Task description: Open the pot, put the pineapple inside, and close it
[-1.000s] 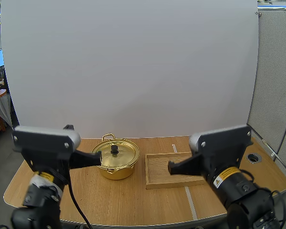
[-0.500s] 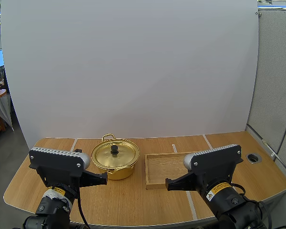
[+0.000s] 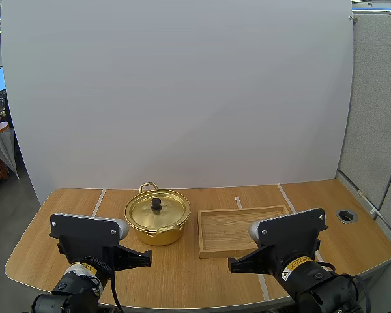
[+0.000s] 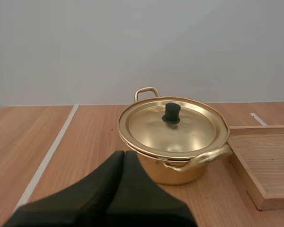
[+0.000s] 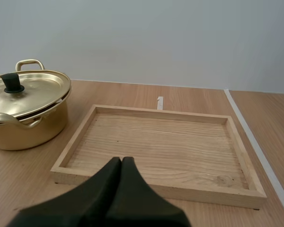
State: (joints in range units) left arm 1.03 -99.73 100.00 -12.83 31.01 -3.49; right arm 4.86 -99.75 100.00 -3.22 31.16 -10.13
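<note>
A golden pot (image 3: 158, 218) stands on the table with its lid (image 4: 173, 125) on, a black knob (image 3: 156, 204) at the lid's centre. My left gripper (image 3: 147, 259) is low at the table's front, short of the pot, its fingers (image 4: 120, 179) lying together as one dark wedge with nothing held. My right gripper (image 3: 231, 264) sits low in front of the wooden tray (image 3: 238, 229), likewise shut on nothing; its fingers (image 5: 120, 177) point over the tray's near rim (image 5: 151, 182). The tray holds nothing.
White tape lines (image 3: 257, 274) run across the wooden table (image 3: 182, 274). A round grommet hole (image 3: 346, 215) sits at the far right. A white backdrop stands behind the pot and tray.
Both arms have drawn back and down toward the table's front edge, away from the pot and tray. Pot and tray have not moved.
</note>
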